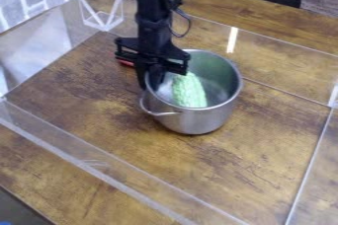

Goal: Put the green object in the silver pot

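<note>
Brown wood-look tabletop (259,160) filled most of the frame, with a pale strip running down its right side and white mesh (45,0) at the upper left. At the centre sat the silver pot (196,120), its mouth turned up toward the camera. Inside lay the green object (191,92), pale and ridged, its long axis running roughly up and down the frame with a slight lean.

The relation that mattered was sideways: the black gripper (154,75) came down from the top of the frame to the pot's left rim, and the green object lay just to the right of it, within the rim. The fingers looked closed together at that rim, probably pinching the wall, though dark on dark hid the contact and any hold could not be confirmed. A red object (126,63) showed partly behind the gripper, on its left.

With the green object already in the pot, the task looked done. The next move likely called for opening and lifting straight up, since a sideways pull could drag or tip the pot.
</note>
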`<action>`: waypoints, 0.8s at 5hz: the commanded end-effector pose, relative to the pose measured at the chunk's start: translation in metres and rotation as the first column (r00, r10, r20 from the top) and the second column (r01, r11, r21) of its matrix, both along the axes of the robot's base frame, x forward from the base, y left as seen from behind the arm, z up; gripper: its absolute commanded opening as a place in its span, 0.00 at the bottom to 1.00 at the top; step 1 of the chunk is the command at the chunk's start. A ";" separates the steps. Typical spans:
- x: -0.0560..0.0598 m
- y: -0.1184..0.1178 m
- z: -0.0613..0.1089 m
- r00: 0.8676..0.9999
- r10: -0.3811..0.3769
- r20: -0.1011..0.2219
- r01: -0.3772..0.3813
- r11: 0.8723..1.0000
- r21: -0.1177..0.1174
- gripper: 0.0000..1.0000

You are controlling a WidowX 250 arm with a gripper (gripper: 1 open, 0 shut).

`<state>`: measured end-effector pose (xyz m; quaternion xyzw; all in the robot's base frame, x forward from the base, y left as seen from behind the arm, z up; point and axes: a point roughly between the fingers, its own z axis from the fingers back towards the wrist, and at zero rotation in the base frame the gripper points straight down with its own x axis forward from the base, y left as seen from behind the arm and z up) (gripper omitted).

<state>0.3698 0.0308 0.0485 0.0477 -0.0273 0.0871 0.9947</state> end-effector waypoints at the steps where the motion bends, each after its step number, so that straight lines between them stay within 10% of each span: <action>1: -0.005 0.025 0.037 0.996 0.028 0.082 -0.028 1.000 -0.002 0.00; 4: -0.015 0.005 0.082 0.988 0.129 0.090 -0.123 0.990 -0.066 0.00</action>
